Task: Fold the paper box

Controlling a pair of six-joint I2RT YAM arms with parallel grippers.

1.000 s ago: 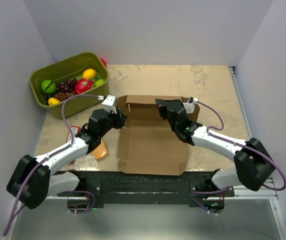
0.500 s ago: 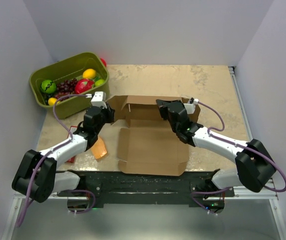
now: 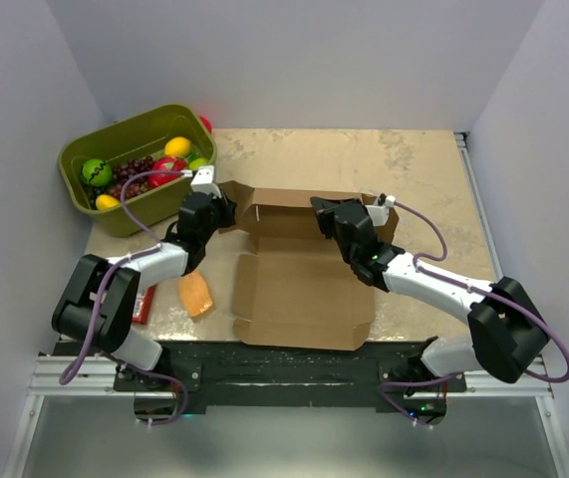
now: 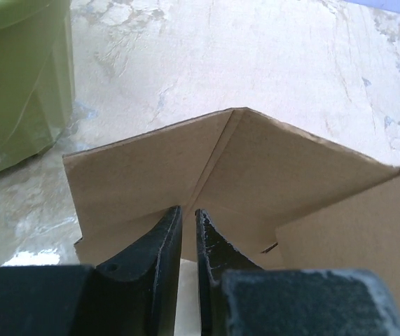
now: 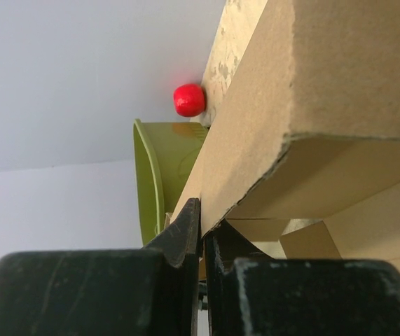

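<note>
1. The plain brown corrugated cardboard paper box [image 3: 299,294] lies opened out on the near middle of the tan marbled table [image 3: 364,159]. Its front flap runs right up to the table's near edge, and its back wall stands upright.
2. The left gripper [image 3: 226,202] is at the rear-left corner flap. In the wrist view its black fingers [image 4: 161,241] are squeezed to a thin slit in front of that creased flap, which is lifted off the tabletop.
3. The right gripper [image 3: 326,214] sits on the right part of the back wall. Up close, the two fingers [image 5: 185,224] are clamped tight on the cardboard's edge.
4. Room-wise, the whole far strip of table behind the box is bare, and there's a decent bare patch to the right, out to the metal rail [image 3: 473,199]. The left side is tighter.
5. That's because the olive-green plastic bin [image 3: 125,126] sits at the far-left corner, just beside the left gripper.
6. Inside the bin are a green patterned ball [image 3: 96,171], a bunch of dark grapes [image 3: 133,177], a red fruit [image 3: 167,171] and a couple of yellow fruits [image 3: 176,146].
7. A small red ball [image 5: 189,99] sits on the table right behind the bin.
8. A small orange block [image 3: 196,295] lies near the box's front-left corner, not touching it.
</note>
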